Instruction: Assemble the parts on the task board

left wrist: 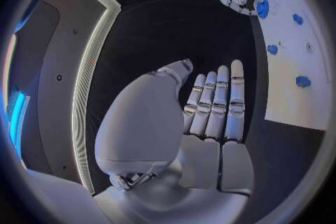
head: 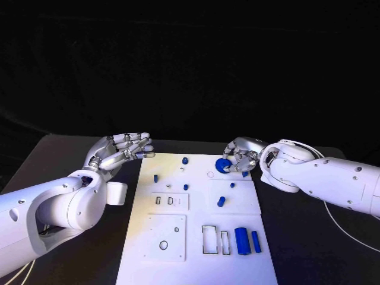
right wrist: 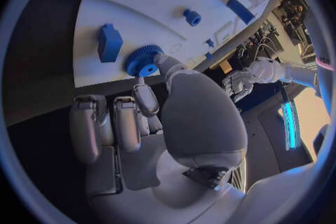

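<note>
Rightward, right robot hand (head: 238, 156) pinching blue gear (head: 222, 165), board edge

I was working in what looked like a robotics lab: a black desk (head: 62, 148) against black backdrop curtains (head: 190, 59), a white task board (head: 199, 261) laid out for testing, and a cluttered equipment rack with wiring (right wrist: 269, 33) at the side.
</note>
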`<state>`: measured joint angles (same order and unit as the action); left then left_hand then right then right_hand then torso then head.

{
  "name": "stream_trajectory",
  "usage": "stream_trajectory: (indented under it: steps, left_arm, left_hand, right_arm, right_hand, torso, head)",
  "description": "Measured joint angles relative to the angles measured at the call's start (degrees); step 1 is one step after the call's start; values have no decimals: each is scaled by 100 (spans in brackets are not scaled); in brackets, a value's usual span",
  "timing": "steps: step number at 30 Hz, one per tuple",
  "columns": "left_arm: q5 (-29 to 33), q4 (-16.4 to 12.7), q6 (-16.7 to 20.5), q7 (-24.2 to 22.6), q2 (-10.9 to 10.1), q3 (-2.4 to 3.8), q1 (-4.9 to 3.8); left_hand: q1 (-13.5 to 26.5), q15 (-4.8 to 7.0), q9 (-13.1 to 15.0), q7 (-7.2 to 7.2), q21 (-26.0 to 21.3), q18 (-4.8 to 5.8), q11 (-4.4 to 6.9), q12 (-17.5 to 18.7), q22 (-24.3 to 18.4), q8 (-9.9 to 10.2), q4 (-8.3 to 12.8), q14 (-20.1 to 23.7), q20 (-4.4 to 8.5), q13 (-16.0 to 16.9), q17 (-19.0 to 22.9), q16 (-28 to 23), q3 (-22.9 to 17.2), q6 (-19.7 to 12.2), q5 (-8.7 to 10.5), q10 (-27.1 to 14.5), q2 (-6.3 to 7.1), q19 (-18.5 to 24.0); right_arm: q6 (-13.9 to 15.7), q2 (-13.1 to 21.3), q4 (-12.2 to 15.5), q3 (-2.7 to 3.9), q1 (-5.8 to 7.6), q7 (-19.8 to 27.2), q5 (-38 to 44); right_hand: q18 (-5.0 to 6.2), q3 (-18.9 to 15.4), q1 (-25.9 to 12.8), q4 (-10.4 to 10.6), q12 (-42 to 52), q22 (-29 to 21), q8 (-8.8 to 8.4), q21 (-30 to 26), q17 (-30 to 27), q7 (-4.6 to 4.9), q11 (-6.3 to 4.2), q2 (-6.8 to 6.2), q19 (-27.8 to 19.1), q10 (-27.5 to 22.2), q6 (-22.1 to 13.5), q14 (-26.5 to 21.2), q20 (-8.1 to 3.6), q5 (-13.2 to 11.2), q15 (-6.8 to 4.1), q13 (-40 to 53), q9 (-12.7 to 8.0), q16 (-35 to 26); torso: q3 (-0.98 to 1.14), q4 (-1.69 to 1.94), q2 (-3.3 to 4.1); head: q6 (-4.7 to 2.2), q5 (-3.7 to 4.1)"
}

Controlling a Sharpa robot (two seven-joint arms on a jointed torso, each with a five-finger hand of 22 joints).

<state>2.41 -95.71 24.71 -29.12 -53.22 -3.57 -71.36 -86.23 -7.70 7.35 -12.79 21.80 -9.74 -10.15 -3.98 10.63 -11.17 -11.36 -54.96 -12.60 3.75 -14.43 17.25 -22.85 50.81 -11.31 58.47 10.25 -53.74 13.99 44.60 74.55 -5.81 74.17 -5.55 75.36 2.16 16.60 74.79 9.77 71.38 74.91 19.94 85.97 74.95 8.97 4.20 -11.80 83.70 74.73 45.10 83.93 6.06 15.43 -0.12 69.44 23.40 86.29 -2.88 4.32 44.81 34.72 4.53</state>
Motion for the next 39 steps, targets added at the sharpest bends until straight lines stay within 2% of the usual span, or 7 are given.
stream_trajectory:
  steps: [7,10,12,15,17,31,39]
  left_arm:
    - [1,14,-5,8,11,0,0]
    - [1,18,-7,13,13,0,0]
    - [1,21,-8,15,14,0,0]
    - [1,22,-10,20,14,-1,0]
    - [2,24,-11,22,14,-1,0]
    - [2,42,-12,38,19,-1,0]
    - [2,43,-23,48,33,-1,1]
  left_hand:
    - [0,0,0,0,0,0,0,0,0,0,24,0,0,0,0,0,-23,0,0,0,0,0]
    - [0,0,0,0,0,1,0,0,8,0,24,0,0,0,-5,0,-23,0,0,0,0,0]
    - [0,0,0,0,11,0,0,0,8,0,24,0,0,0,-5,0,-24,0,0,0,0,0]
    - [0,0,0,0,25,0,0,0,7,0,23,0,0,0,-4,0,-24,0,0,0,0,0]
    - [0,0,0,0,25,0,0,0,8,0,23,0,0,0,-4,0,-23,0,0,0,0,0]
    - [0,0,-7,-17,62,0,-21,0,34,22,95,0,0,0,-23,0,-62,-17,0,-21,0,42]
    - [0,0,-6,-20,62,0,-21,0,45,22,95,0,0,0,-23,0,-62,-20,0,-21,0,42]
  right_arm:
    - [32,-13,31,0,-3,-35,130]
    - [83,-13,69,-1,-10,-59,267]
    - [132,-12,98,-2,-18,-72,369]
    - [264,-8,166,-5,-33,-76,544]
    - [391,-1,224,-11,-50,-77,666]
    - [1138,19,807,-16,-74,-119,1157]
    - [1369,-294,981,-15,-71,-227,1425]
  right_hand:
    - [0,54,39,38,174,-1,35,25,0,-9,-21,39,0,116,145,0,0,-52,0,170,-9,36]
    - [0,420,232,-24,435,4,92,105,-1,-88,-106,108,30,331,486,9,-30,-406,-55,440,-16,69]
    - [0,602,280,-68,526,4,114,106,-1,-80,-168,91,30,393,570,10,-34,-452,-74,531,-20,69]
    - [-91,827,344,-162,615,4,114,155,-1,-48,-214,114,30,483,603,11,-75,-483,-114,552,-20,70]
    - [-90,963,384,-186,673,4,114,155,-1,-47,-206,76,29,534,603,11,-114,-477,-114,552,-21,96]
    - [-90,1088,142,-91,748,3,115,221,-2,-22,-225,-6,29,614,634,10,-114,-421,-113,552,-20,95]
    - [-90,1104,118,-75,748,2,120,221,-2,-21,-225,-30,29,614,636,10,-114,-399,-113,551,-20,95]
  torso:
    - [0,4,1]
    - [0,5,1]
    - [0,5,0]
    - [2,4,0]
    - [4,3,0]
    - [0,12,-1]
    - [-1,12,3]
  head:
    - [2,7]
    - [2,7]
    - [2,3]
    - [-4,-2]
    - [-8,-6]
    - [-28,-17]
    - [-31,-36]
